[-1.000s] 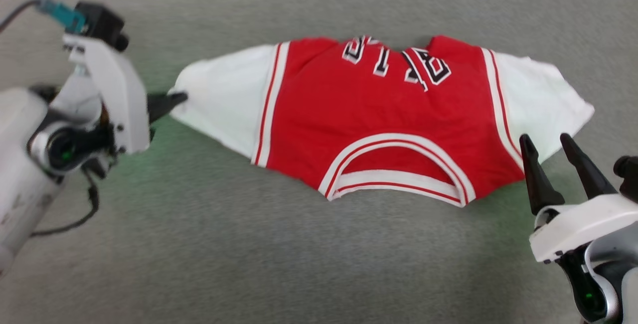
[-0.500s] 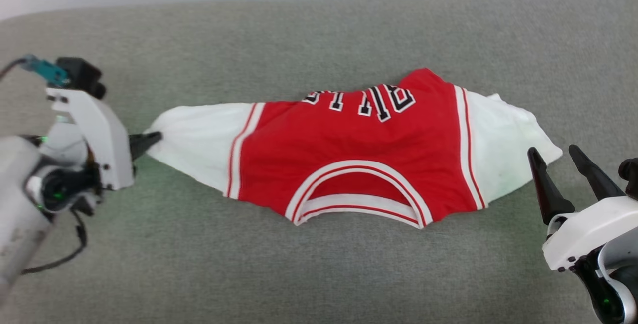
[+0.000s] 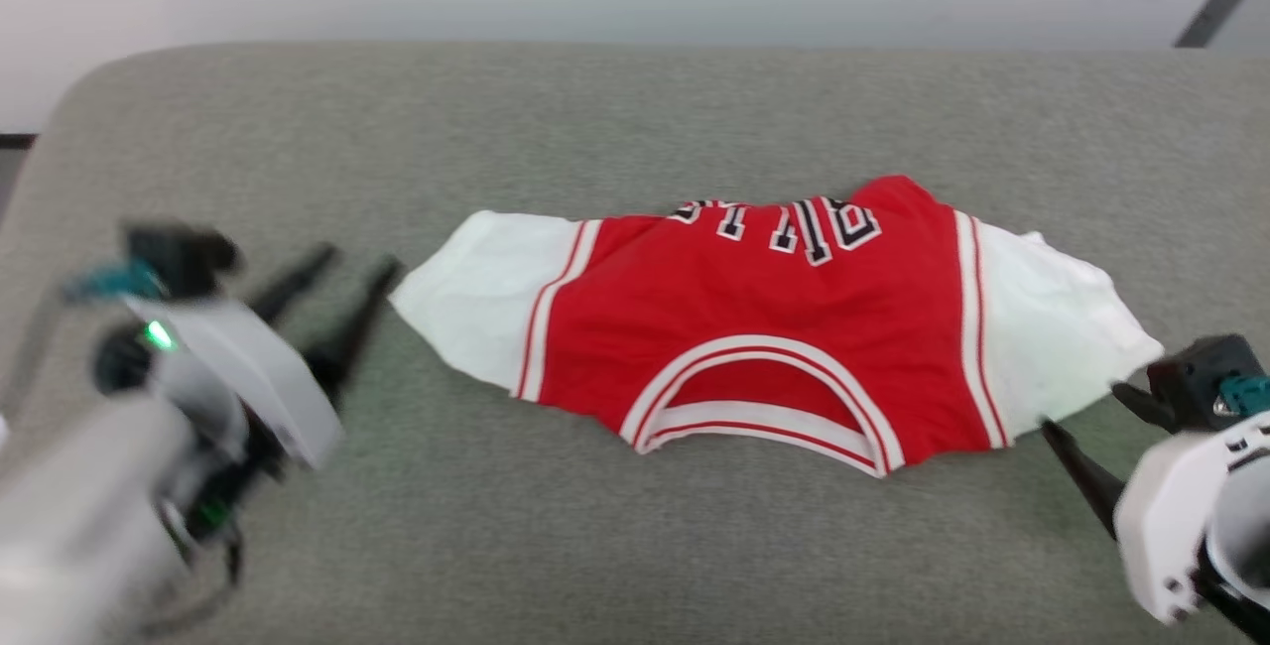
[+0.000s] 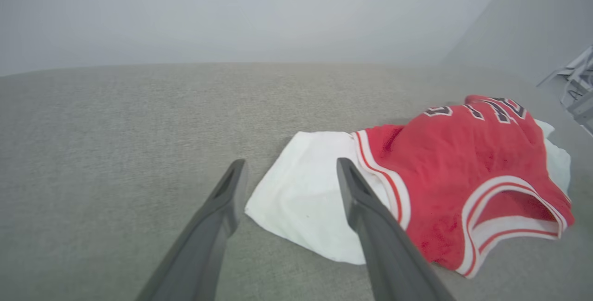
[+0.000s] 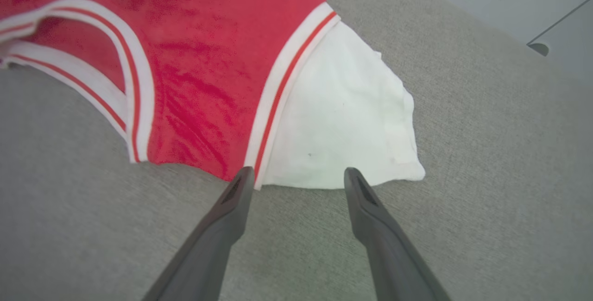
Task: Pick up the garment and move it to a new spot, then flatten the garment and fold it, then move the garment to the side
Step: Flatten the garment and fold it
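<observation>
Garment [image 3: 764, 327] lies across the middle of the grey cloth-covered desk [image 3: 595, 109], collar [image 3: 764, 397] toward me and a white sleeve out to each side. It's not flat: the far edge is humped and the lettering [image 3: 794, 228] curls over that ridge.

Risks as I see them:
- The fabric looks thin, so a pinch at a sleeve may catch one layer only, and the body then drags and bunches further.
- Tips coming in too low could snag the desk cloth along with the sleeve.
- An uneven pull from the two sides would skew it and keep the hump.

Left hand [image 3: 355, 263] is empty with fingers spread. It's raised well above the desk, just off the left sleeve [image 3: 476, 313], angled in toward it. The arm is blurred in the head view.

Right hand [image 3: 1086, 412] is also empty with fingers spread. Its tips are at the near edge of the right sleeve [image 3: 1052, 327], one by the striped trim. They're held above it, not touching.
</observation>
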Available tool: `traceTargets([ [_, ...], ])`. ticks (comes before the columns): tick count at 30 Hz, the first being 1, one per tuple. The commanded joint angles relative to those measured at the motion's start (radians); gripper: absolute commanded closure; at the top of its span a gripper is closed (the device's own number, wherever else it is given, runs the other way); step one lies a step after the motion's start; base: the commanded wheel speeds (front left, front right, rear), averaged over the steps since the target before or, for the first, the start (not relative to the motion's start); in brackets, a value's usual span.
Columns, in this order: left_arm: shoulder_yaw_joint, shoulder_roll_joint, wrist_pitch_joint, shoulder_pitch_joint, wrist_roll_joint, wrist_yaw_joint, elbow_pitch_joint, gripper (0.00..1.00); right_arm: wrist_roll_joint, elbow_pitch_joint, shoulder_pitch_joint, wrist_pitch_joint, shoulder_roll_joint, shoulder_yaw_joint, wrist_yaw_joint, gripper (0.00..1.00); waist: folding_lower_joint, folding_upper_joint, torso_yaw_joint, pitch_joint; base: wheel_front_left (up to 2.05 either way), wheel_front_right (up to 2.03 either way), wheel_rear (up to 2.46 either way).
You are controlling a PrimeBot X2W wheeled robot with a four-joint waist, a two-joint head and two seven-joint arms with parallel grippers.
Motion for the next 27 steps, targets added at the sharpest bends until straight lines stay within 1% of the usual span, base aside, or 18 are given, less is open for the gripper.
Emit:
traceTargets([
  [1, -0.012, -0.010, -0.037, 0.041, 0.028, 0.017, -0.007, 0.00, 0.008, -0.003, 0.003, 0.010, -0.045, 0.023, -0.001, 0.00, 0.0000, -0.0001, 0.034, -0.014, 0.00, 0.00, 0.00],
  [2, -0.013, -0.017, -0.075, 0.059, 0.053, 0.039, -0.012, 0.00, 0.024, -0.015, 0.003, 0.018, -0.099, 0.070, -0.001, 0.00, 0.0000, -0.0001, 0.047, -0.015, 0.00, 0.00, 0.00],
  [3, -0.007, -0.029, -0.101, 0.078, 0.068, 0.058, -0.023, 0.00, 0.051, -0.015, 0.001, 0.027, -0.140, 0.095, -0.001, 0.00, 0.0000, -0.0001, 0.059, -0.015, 0.00, 0.00, 0.00],
  [6, 0.036, -0.071, -0.133, 0.139, 0.119, 0.116, -0.050, 0.00, 0.095, -0.029, -0.031, 0.046, -0.272, 0.173, -0.001, 0.00, 0.0000, -0.0001, 0.098, -0.009, 0.00, 0.00, 0.00],
  [7, 0.083, -0.088, -0.135, 0.159, 0.136, 0.134, -0.069, 0.00, 0.117, -0.028, -0.045, 0.051, -0.304, 0.197, -0.001, 0.00, 0.0000, -0.0001, 0.110, -0.005, 0.00, 0.00, 0.00],
  [9, 0.168, -0.117, -0.135, 0.210, 0.208, 0.162, -0.110, 0.00, 0.140, -0.023, -0.077, 0.052, -0.371, 0.249, -0.001, 0.00, 0.0000, -0.0001, 0.135, 0.005, 0.00, 0.00, 0.00],
  [11, 0.246, -0.155, -0.134, 0.272, 0.268, 0.176, -0.152, 0.00, 0.164, -0.012, -0.119, 0.051, -0.421, 0.309, -0.001, 0.00, 0.0000, -0.0001, 0.158, 0.017, 0.00, 0.00, 0.00],
  [13, 0.317, -0.183, -0.133, 0.316, 0.324, 0.179, -0.184, 0.00, 0.175, -0.001, -0.166, 0.062, -0.466, 0.374, -0.001, 0.00, 0.0000, -0.0001, 0.180, 0.033, 0.00, 0.00, 0.00],
  [17, 0.402, -0.233, -0.133, 0.378, 0.400, 0.147, -0.202, 0.00, 0.215, 0.030, -0.246, 0.087, -0.530, 0.504, -0.001, 0.00, 0.0000, -0.0001, 0.216, 0.061, 0.00, 0.00, 0.00],
  [20, 0.446, -0.263, -0.133, 0.391, 0.444, 0.121, -0.197, 0.00, 0.208, 0.056, -0.309, 0.087, -0.562, 0.585, -0.001, 0.00, 0.0000, -0.0001, 0.230, 0.083, 0.00, 0.00, 0.00],
  [22, 0.469, -0.281, -0.134, 0.395, 0.469, 0.107, -0.192, 0.00, 0.211, 0.082, -0.341, 0.075, -0.568, 0.638, -0.001, 0.00, 0.0000, -0.0001, 0.235, 0.095, 0.00, 0.00, 0.00],
  [23, 0.478, -0.288, -0.134, 0.396, 0.480, 0.099, -0.189, 0.00, 0.221, 0.098, -0.349, 0.070, -0.569, 0.665, -0.001, 0.11, 0.0000, -0.0001, 0.236, 0.098, 0.00, 0.00, 0.00],
  [24, 0.484, -0.293, -0.134, 0.397, 0.489, 0.089, -0.186, 0.00, 0.230, 0.113, -0.360, 0.063, -0.565, 0.686, -0.001, 0.56, 0.0000, -0.0001, 0.236, 0.102, 0.00, 0.00, 0.00],
  [25, 0.488, -0.297, -0.134, 0.394, 0.499, 0.080, -0.182, 0.00, 0.240, 0.131, -0.371, 0.048, -0.556, 0.695, -0.001, 0.83, 0.0000, -0.0001, 0.234, 0.104, 0.00, 0.00, 0.00],
  [26, 0.492, -0.297, -0.134, 0.390, 0.506, 0.069, -0.175, 0.00, 0.248, 0.149, -0.380, 0.037, -0.545, 0.705, -0.002, 1.00, 0.0000, -0.0001, 0.231, 0.106, 0.00, 0.00, 0.00],
  [27, 0.492, -0.293, -0.134, 0.385, 0.517, 0.058, -0.172, 0.00, 0.256, 0.162, -0.389, 0.030, -0.537, 0.715, -0.002, 1.00, 0.0000, -0.0001, 0.226, 0.107, 0.00, 0.00, 0.00],
])
